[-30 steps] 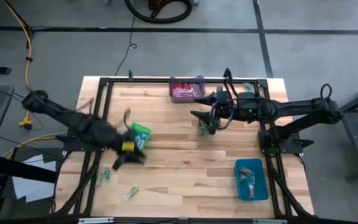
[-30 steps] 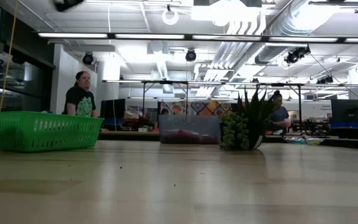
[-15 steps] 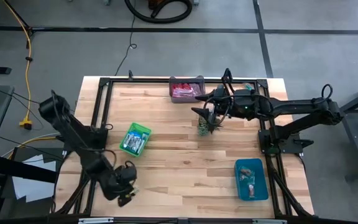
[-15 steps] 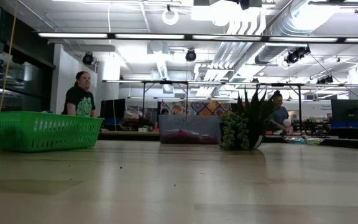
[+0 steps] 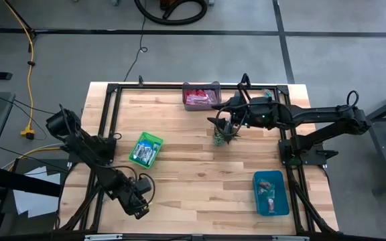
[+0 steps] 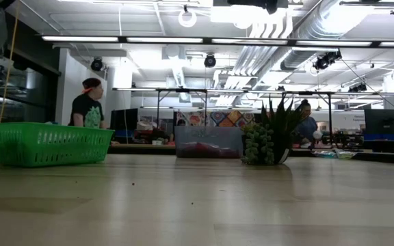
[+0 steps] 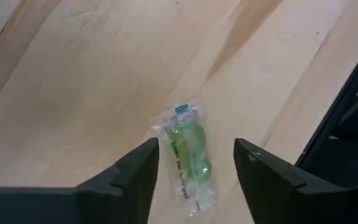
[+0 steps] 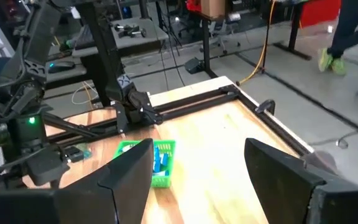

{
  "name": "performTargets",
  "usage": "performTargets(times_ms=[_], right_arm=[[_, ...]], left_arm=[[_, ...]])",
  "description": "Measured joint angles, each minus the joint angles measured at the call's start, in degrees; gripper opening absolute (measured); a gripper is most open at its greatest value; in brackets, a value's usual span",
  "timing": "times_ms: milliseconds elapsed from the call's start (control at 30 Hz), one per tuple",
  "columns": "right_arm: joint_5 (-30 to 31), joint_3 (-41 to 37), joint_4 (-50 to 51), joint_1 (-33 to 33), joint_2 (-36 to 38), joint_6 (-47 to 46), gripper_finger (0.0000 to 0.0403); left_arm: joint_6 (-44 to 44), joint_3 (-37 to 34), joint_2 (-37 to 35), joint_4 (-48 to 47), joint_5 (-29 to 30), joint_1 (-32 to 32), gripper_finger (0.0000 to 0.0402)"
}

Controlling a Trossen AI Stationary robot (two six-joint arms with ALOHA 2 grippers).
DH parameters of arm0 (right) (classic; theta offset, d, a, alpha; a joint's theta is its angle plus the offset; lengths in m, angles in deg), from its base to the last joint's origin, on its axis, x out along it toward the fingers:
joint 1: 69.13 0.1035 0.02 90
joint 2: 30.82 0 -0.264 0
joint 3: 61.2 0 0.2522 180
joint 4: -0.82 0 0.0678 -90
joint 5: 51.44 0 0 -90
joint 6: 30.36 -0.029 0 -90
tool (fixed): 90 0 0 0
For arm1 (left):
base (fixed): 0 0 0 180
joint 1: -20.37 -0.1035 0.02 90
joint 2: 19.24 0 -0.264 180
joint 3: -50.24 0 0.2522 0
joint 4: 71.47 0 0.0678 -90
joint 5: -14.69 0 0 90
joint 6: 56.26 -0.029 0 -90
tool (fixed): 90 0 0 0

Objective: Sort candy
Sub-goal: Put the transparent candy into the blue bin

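A clear-wrapped green candy (image 7: 188, 158) lies flat on the wooden table (image 5: 193, 181) near its front left corner. My left gripper (image 7: 194, 177) points down over it, open, one finger on either side and apart from it; in the high view this gripper (image 5: 139, 205) hides the candy. My right gripper (image 5: 221, 124) hangs open and holds nothing above the small spiky plant (image 5: 220, 138) at the table's middle far side. More candy lies in the green bin (image 5: 145, 149), the clear bin (image 5: 201, 96) and the blue bin (image 5: 271, 193).
The black frame rail (image 7: 347, 118) runs close beside my left gripper along the table's edge. In the low view the green bin (image 6: 46, 143), clear bin (image 6: 208, 142) and plant (image 6: 269, 137) stand in a row. People stand in the room behind the table.
My left gripper has swung from beside the green bin toward the table's near left corner, come down and tipped to point downward over the loose candy there. The candy has stayed where it lay.
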Motion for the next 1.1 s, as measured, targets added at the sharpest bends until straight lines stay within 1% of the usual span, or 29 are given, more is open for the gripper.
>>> performTargets(times_ms=[100, 200, 433, 667, 833, 1000, 1100], right_arm=[[0.0, 0.0, 1.1, 0.0, 0.0, -1.3, 0.0247], [0.0, 0.0, 1.7, 0.0, 0.0, -1.3, 0.0247], [0.0, 0.0, 2.5, 0.0, 0.0, -1.3, 0.0247], [0.0, 0.0, 2.9, 0.0, 0.0, -1.3, 0.0247], [0.0, 0.0, 3.0, 0.0, 0.0, -1.3, 0.0247], [0.0, 0.0, 3.9, 0.0, 0.0, -1.3, 0.0247], [0.0, 0.0, 5.1, 0.0, 0.0, -1.3, 0.0247]], left_arm=[[0.1, 0.0, 0.7, 0.3, 0.0, 0.0, 0.0211], [0.1, 0.0, 1.2, 0.2, 0.4, -0.1, 0.0217], [0.1, 0.1, 4.8, 0.8, -0.3, -0.3, 0.0218], [-1.3, 0.2, 5.2, 1.2, 0.1, -0.3, 0.0217], [-1.4, 0.2, 5.3, -0.1, -0.2, -0.4, 0.0195], [-2.5, 0.2, 6.3, -0.9, -0.4, -0.3, 0.0155], [-3.5, 0.2, 7.4, -1.6, -1.7, -0.4, 0.0126]])
